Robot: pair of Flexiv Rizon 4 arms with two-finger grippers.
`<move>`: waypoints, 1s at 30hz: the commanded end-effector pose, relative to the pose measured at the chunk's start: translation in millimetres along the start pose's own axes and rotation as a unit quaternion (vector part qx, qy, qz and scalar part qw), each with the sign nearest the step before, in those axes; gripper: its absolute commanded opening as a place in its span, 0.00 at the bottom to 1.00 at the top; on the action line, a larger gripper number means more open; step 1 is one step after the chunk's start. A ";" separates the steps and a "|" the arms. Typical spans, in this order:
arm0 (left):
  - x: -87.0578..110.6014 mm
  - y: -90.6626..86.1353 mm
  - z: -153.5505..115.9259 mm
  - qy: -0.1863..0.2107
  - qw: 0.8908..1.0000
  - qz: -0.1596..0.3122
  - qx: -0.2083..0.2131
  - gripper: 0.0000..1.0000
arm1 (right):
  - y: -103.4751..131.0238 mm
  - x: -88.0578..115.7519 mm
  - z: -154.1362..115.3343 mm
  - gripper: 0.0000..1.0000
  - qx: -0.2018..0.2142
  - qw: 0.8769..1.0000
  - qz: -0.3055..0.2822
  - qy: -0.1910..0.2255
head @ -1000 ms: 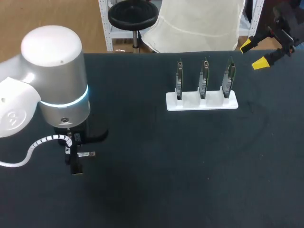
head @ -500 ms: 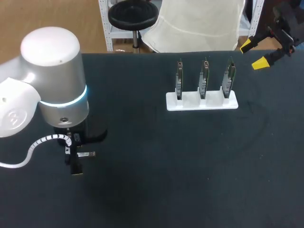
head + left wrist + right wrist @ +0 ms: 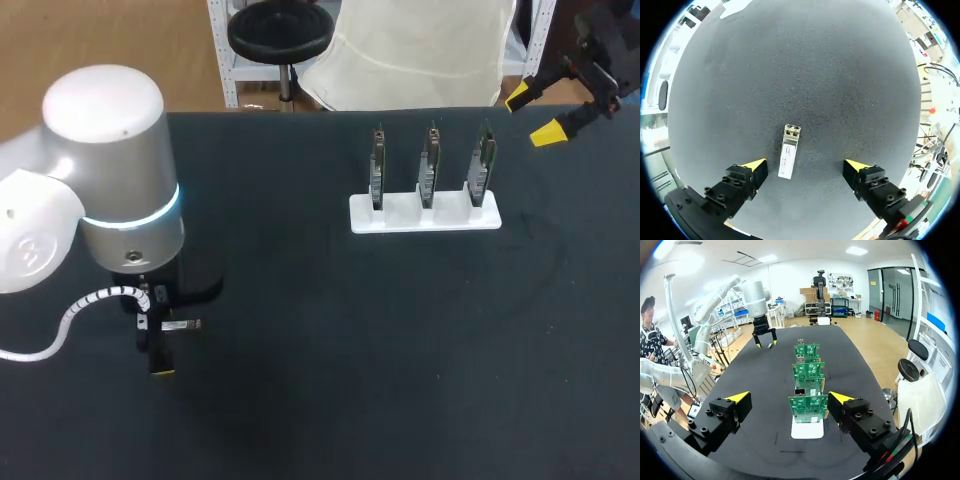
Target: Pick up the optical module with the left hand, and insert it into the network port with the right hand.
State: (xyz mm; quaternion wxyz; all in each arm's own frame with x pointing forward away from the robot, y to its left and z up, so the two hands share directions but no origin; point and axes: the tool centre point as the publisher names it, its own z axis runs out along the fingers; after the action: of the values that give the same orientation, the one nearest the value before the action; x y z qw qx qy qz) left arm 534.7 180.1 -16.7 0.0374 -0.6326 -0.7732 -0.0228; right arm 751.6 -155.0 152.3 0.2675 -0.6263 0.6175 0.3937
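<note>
Optical module: the optical module [image 3: 789, 158] is lying flat on the black surface [image 3: 400, 350], in its left half and nearer the near edge than the far one. It is resting free, with nothing touching it. Its metal connector end is pointing away from my left wrist camera.

Left hand: my left hand [image 3: 805, 164] is hovering just above the module with its fingers spread wide. The module is sitting between them, closer to one yellow tip than the other, and touching neither. In the head view the bulky left arm [image 3: 110, 170] is covering most of the hand.

Board rack: a white rack [image 3: 425, 215] is standing in the right half of the surface, toward the far edge and well apart from the module. It is holding three green circuit boards [image 3: 429, 165] upright in a row, one per slot.

Network port: I am seeing small metal fittings on the boards in the right wrist view, but I cannot tell which one is the port.

Right hand: my right hand [image 3: 533, 114] is hanging over the far right corner of the surface, fingers spread and holding nothing. Through its wrist camera the row of boards is lining up ahead of it, between the two yellow tips.
</note>
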 end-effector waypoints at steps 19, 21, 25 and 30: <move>0.2 6.0 14.3 0.001 1.000 -0.012 0.007 0.00 | 1.8 0.3 0.8 1.00 0.003 1.000 -0.001 0.000; 0.1 6.1 14.4 0.002 1.000 -0.013 0.008 0.00 | 1.8 0.3 0.8 1.00 0.003 1.000 -0.001 0.000; -1.2 6.9 15.1 0.000 1.000 -0.015 0.007 0.00 | 1.8 0.3 0.8 1.00 0.003 1.000 -0.001 0.000; -1.8 6.8 16.4 -0.004 1.000 -0.021 0.008 0.00 | 1.8 0.3 0.8 1.00 0.003 1.000 -0.001 0.000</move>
State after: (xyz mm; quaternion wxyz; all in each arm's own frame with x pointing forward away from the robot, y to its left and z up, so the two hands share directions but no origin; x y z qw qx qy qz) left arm 540.1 181.2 -20.0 0.0387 -0.6160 -0.7866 -0.0163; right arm 751.6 -155.1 152.2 0.2675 -0.6262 0.6175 0.3937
